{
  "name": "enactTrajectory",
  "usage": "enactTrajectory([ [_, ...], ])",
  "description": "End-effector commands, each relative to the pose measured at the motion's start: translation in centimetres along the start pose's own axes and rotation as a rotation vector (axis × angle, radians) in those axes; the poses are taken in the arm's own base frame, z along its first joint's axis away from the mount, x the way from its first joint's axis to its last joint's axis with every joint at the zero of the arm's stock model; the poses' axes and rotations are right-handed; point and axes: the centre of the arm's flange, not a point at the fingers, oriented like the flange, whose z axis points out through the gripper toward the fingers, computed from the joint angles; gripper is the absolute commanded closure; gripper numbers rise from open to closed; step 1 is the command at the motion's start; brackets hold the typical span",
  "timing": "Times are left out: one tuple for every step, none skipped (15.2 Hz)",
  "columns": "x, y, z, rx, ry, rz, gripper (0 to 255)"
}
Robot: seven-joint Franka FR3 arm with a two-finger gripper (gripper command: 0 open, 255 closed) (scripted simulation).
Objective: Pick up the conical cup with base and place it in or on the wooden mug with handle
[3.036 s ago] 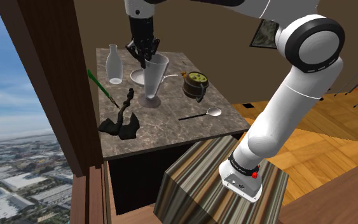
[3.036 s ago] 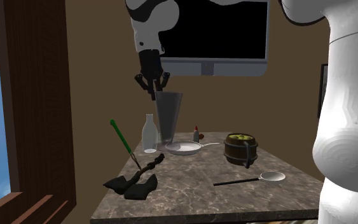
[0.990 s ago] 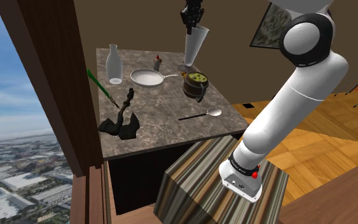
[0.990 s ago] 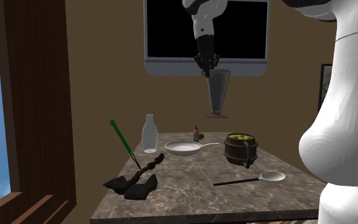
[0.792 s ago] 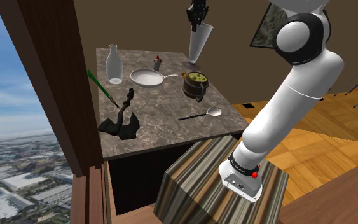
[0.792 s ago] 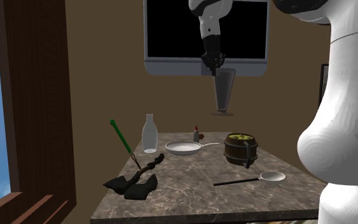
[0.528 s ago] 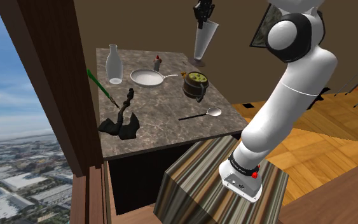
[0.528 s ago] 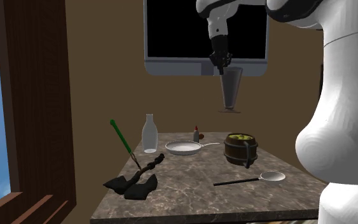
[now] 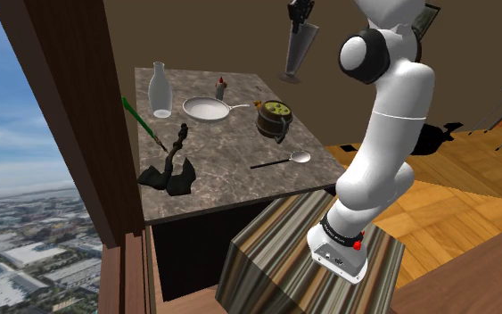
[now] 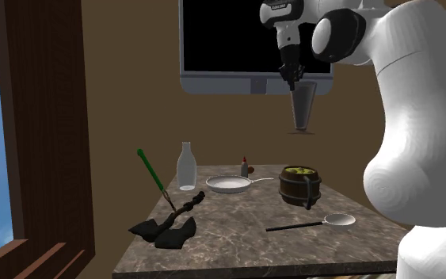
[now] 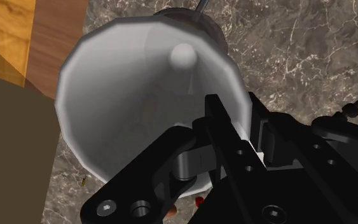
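My gripper (image 9: 300,20) is shut on the rim of the pale conical cup with a base (image 9: 297,55), which hangs upright high above the table. In the second exterior view the cup (image 10: 303,106) hangs under the gripper (image 10: 293,79), straight above the wooden mug (image 10: 301,185). The dark, barrel-shaped mug (image 9: 275,119) has a handle and greenish contents, and stands on the marble table (image 9: 231,192) near its far right side. In the wrist view the fingers (image 11: 219,137) clasp the cup's wall, and I look down into the cup (image 11: 133,108).
On the table stand a pale bottle (image 9: 160,90), a white pan (image 9: 206,109), a small red bottle (image 9: 220,88), a spoon (image 9: 281,161), a black twisted object (image 9: 171,171) and a green brush (image 9: 142,126). A black screen (image 10: 229,40) hangs on the wall behind.
The gripper has carried the cup toward the right in both exterior views and slightly higher. Everything on the table has stayed put.
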Motion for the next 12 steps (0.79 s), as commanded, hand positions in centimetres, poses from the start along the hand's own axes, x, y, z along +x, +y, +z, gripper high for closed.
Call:
enactTrajectory([
  [-0.1, 1.7, -0.2, -0.001, 0.001, -0.002, 255],
  [-0.1, 1.7, 0.3, -0.001, 0.001, -0.002, 255],
  [0.0, 1.6, 0.8, -0.001, 0.001, -0.002, 255],
  [0.0, 1.5, 1.3, -0.001, 0.001, -0.002, 255],
  [0.0, 1.5, 1.9, -0.001, 0.001, -0.002, 255],
  [0.1, 1.4, 2.4, -0.001, 0.001, -0.002, 255],
  [0.1, 1.3, 2.9, -0.001, 0.001, -0.002, 255],
  [0.1, 1.2, 3.4, -0.001, 0.001, -0.002, 255],
  [0.2, 1.2, 4.0, -0.001, 0.001, -0.002, 255],
  [0.2, 1.1, 4.5, -0.001, 0.001, -0.002, 255],
  [0.2, 1.0, 5.0, -0.001, 0.001, -0.002, 255],
  [0.3, 0.9, 5.5, -0.001, 0.001, -0.002, 255],
])
